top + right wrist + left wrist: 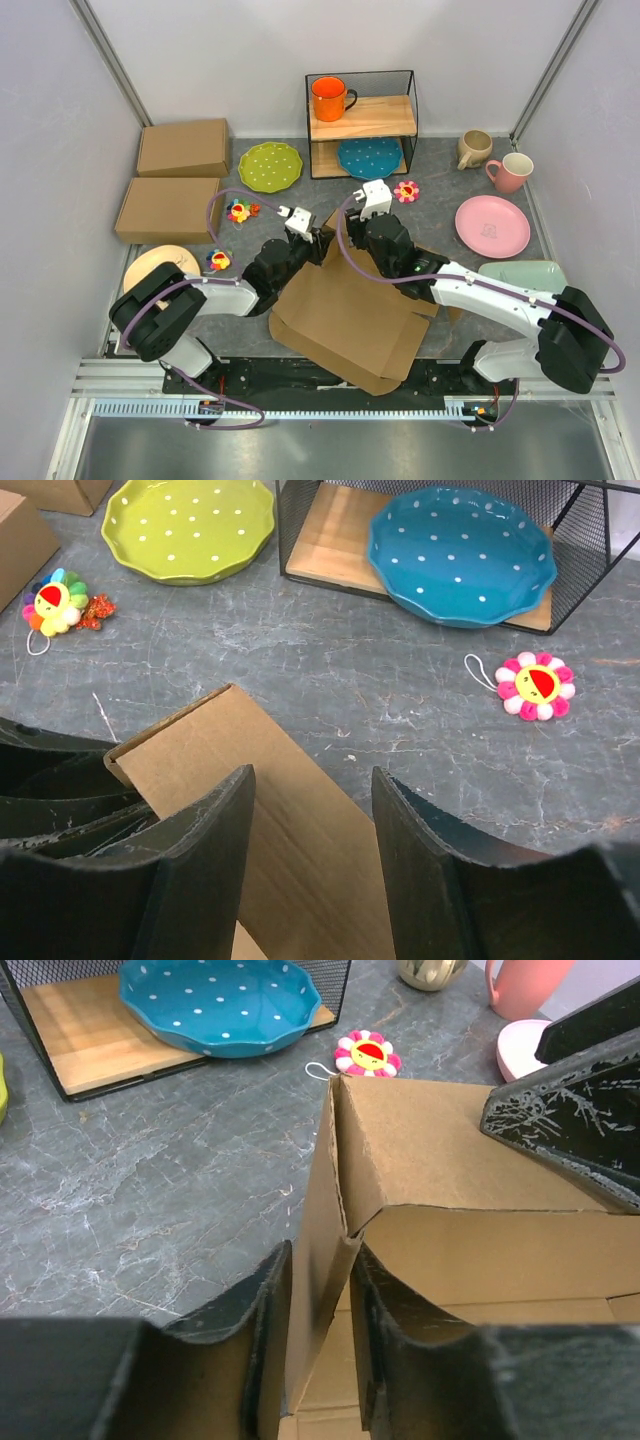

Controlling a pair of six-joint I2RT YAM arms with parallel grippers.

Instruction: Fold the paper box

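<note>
The paper box (350,320) is a brown cardboard sheet, partly folded, lying at the table's near middle with its far end raised. My left gripper (318,240) is closing on an upright side flap (322,1260), which stands between its two fingers (262,1305). A folded corner flap (440,1150) leans to the right of it. My right gripper (352,226) is half open just above that far corner; the flap (290,810) lies under the gap between its fingers (215,825). Two right fingers show in the left wrist view.
Two finished boxes (183,147) (168,210) sit at back left. A wire shelf (362,120) holds an orange mug (330,98) and a blue plate (460,550). Around are a green plate (190,525), flower toys (538,685) (58,602), mugs (473,148) (512,172), a pink plate (491,224), a mint tray (525,272) and a tan plate (158,265).
</note>
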